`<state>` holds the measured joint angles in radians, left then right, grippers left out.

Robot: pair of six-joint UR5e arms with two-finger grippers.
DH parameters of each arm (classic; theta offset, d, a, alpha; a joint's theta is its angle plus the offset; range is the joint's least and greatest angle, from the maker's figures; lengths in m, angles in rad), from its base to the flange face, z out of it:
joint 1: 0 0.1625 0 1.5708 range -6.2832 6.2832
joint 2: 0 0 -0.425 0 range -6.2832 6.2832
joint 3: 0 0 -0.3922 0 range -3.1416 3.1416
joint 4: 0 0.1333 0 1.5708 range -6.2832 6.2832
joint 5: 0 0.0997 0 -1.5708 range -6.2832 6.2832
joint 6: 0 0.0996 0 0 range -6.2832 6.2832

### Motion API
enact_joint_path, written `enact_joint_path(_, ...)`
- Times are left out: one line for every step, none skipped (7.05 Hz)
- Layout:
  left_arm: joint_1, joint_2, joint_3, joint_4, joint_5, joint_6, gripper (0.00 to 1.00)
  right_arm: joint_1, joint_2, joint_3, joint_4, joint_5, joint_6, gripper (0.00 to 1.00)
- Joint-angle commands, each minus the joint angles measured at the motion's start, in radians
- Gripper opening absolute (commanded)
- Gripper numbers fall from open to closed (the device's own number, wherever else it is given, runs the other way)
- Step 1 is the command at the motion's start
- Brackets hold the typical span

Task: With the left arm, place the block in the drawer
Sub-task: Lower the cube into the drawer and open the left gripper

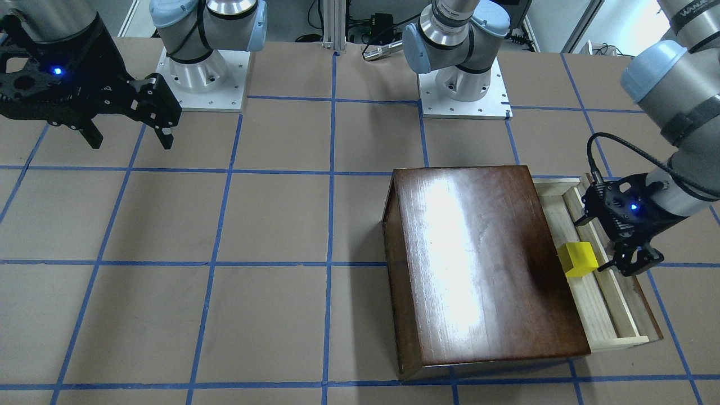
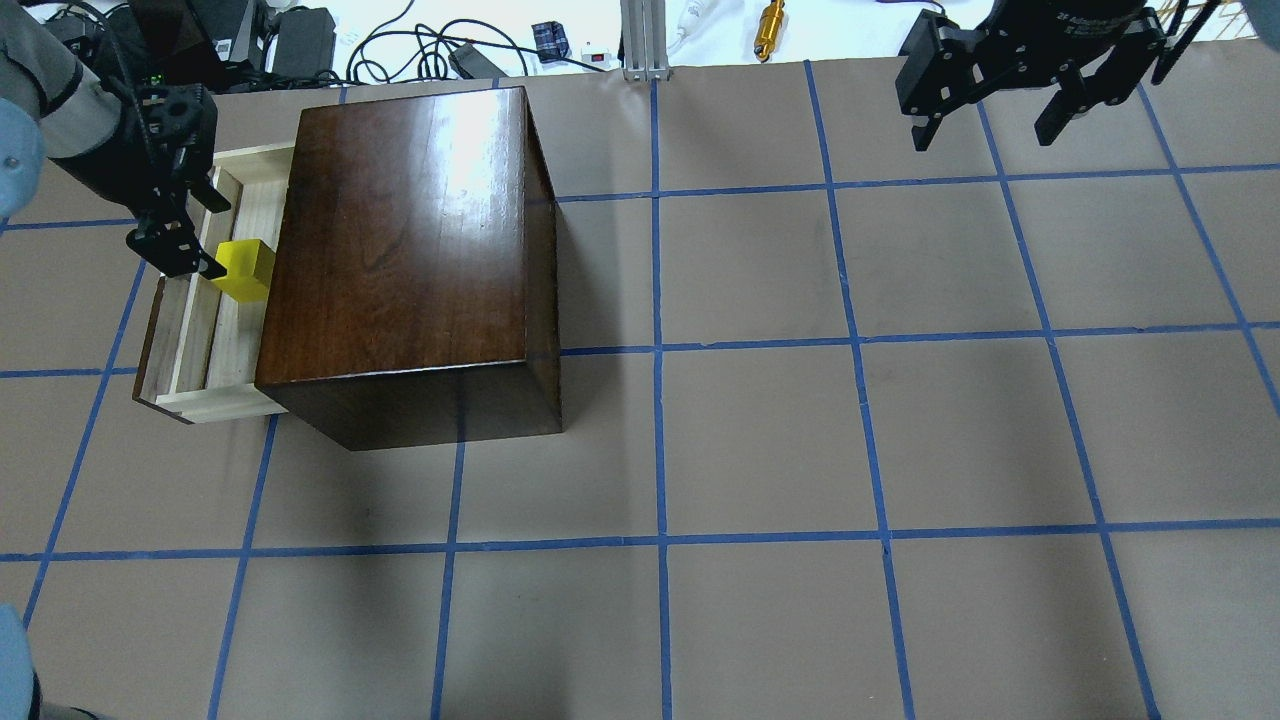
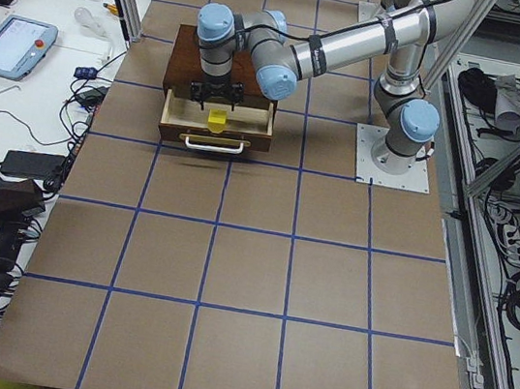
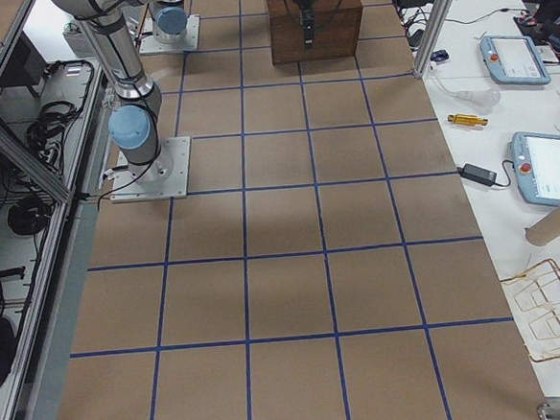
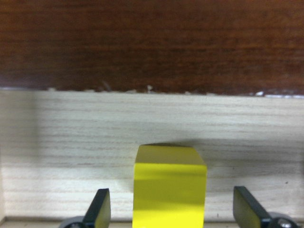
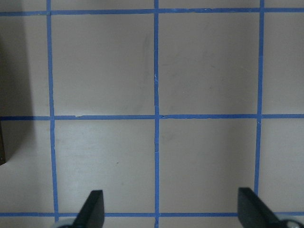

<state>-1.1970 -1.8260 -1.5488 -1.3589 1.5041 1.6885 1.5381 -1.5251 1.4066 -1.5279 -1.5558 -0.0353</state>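
The yellow block [image 1: 577,259] rests on the pale floor of the pulled-out drawer [image 1: 590,306], close to the dark-brown box [image 1: 478,264]. My left gripper [image 1: 633,265] hangs over the drawer, open. In the left wrist view the block [image 5: 170,187] sits between the two fingertips [image 5: 99,206] with a gap on each side, on the drawer floor [image 5: 71,142]. From overhead the block [image 2: 246,270] lies right beside the left gripper [image 2: 185,262]. My right gripper [image 2: 990,120] is open and empty, held high over bare table far from the box [image 2: 400,230].
The table is brown with a blue tape grid. The two arm bases [image 1: 202,79] stand at the robot's edge. Cables, power bricks and a brass tool [image 2: 770,20] lie beyond the far edge. The drawer's front panel and metal pull [image 3: 214,145] face the table's left end.
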Motion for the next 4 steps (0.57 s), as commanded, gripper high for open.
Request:
enact_joint_path(-0.036,0.04,0.079,-0.121,0.007,-0.275,0.91,0.0,-0.001,0.0,0.0,-0.001,0.0,1.0)
enact_joint_path(-0.077,0.071,0.081,-0.129,0.01,-0.408,0.91,-0.001,-0.001,0.0,0.0,0.0,0.0,1.0)
enact_joint_path(-0.116,0.097,0.079,-0.134,0.024,-0.532,0.92,-0.001,0.0,0.0,0.0,-0.001,0.0,1.0)
enact_joint_path(-0.159,0.12,0.078,-0.153,0.056,-0.672,0.92,0.0,-0.001,0.0,0.0,0.0,0.0,1.0)
